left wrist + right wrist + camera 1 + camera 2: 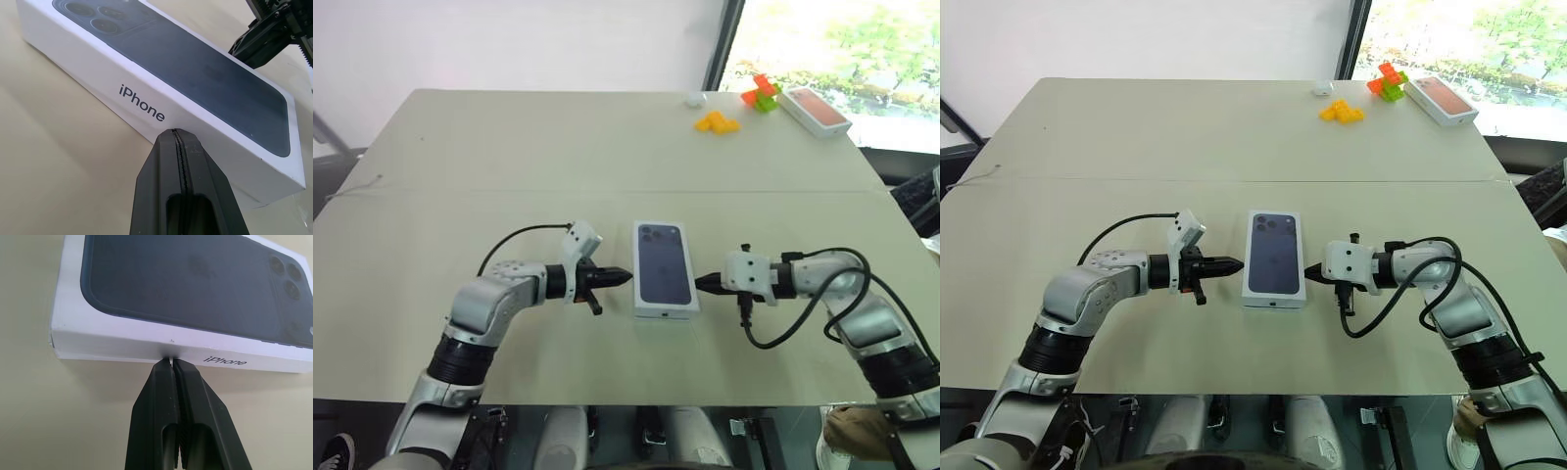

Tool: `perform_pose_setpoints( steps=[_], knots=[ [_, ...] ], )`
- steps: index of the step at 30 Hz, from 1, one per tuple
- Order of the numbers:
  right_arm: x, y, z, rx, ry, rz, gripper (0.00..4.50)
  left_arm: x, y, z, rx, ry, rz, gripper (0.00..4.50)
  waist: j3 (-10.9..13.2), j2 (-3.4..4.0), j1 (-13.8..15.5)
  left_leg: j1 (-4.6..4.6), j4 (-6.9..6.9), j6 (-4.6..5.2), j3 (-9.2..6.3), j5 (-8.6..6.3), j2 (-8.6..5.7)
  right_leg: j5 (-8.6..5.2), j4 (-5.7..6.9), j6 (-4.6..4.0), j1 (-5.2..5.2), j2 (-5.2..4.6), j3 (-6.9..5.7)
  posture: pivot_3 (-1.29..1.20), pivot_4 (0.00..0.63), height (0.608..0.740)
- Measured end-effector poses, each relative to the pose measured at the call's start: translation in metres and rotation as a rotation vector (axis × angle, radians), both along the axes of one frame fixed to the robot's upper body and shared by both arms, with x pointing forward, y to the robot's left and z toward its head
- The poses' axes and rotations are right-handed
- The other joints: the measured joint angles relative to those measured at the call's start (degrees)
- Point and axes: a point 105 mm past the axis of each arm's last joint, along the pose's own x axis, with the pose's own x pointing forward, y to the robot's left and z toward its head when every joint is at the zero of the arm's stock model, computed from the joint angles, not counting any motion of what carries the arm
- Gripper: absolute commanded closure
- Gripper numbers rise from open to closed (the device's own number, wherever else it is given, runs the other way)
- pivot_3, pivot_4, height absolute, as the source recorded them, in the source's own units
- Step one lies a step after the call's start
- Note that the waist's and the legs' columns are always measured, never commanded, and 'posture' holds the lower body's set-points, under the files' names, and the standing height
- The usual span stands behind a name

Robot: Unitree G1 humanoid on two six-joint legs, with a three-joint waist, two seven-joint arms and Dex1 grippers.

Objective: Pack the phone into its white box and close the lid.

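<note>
Lid (pixel 664 260) sits on the white box near the middle of the table (pixel 509 157), printed phone facing up, so you are at the closing step; the phone itself is out of sight, presumably inside. Your left gripper (pixel 625 277) points at the lid's left side wall, fingers clenched on nothing, tip just beside the wall. Your right gripper (pixel 700 283) mirrors it on the right wall, also clenched empty, tip at or touching the card. Judging from this, the lid looks seated or nearly so. Next, check it is fully down and press evenly if not. A red-topped box (pixel 815 110) and coloured blocks (pixel 716 122) lie well apart.
</note>
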Motion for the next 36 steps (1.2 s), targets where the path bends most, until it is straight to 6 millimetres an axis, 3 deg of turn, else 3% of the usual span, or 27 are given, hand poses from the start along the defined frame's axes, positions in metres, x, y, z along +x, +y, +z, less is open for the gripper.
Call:
perform_pose_setpoints(
  steps=[13,25,31,34,36],
  knots=[
    [-0.007,0.003,-0.003,0.003,0.027,0.006,4.39,-0.013,0.006,-0.012,0.007,0.041,0.016,4.50,0.0,0.00,0.0,0.01,0.01,0.01,-0.01,-0.01,0.01,0.00,0.00,0.00,0.01,0.01,0.00,0.00,0.150,0.737],
    [-0.004,0.000,-0.002,-0.047,-0.026,0.030,4.39,-0.009,0.015,-0.014,0.011,0.050,0.031,4.50,0.0,0.00,-0.1,0.01,0.01,0.03,-0.01,-0.02,0.01,0.00,0.01,0.00,0.01,0.01,0.00,0.00,0.150,0.737],
    [0.005,-0.008,0.028,0.042,0.002,-0.015,4.39,-0.010,0.018,0.025,-0.071,0.016,-0.021,4.50,0.0,0.00,0.1,0.01,0.06,0.03,-0.02,-0.02,0.01,0.00,0.02,-0.01,0.04,0.00,0.00,0.00,0.150,0.737],
    [0.009,0.010,0.053,0.203,0.013,-0.018,4.39,-0.004,-0.001,0.054,-0.177,-0.035,-0.052,4.50,0.0,0.00,0.1,0.01,0.10,0.03,-0.04,-0.02,0.00,0.00,0.02,-0.01,0.08,-0.01,-0.01,0.00,0.150,0.737],
    [0.005,0.023,0.060,0.246,0.000,0.013,4.39,-0.003,-0.014,0.062,-0.205,-0.061,-0.066,4.50,0.0,0.00,0.0,0.03,0.08,0.02,-0.04,-0.02,0.00,0.08,0.02,-0.14,0.11,0.00,-0.01,0.00,0.150,0.737]
  ],
)
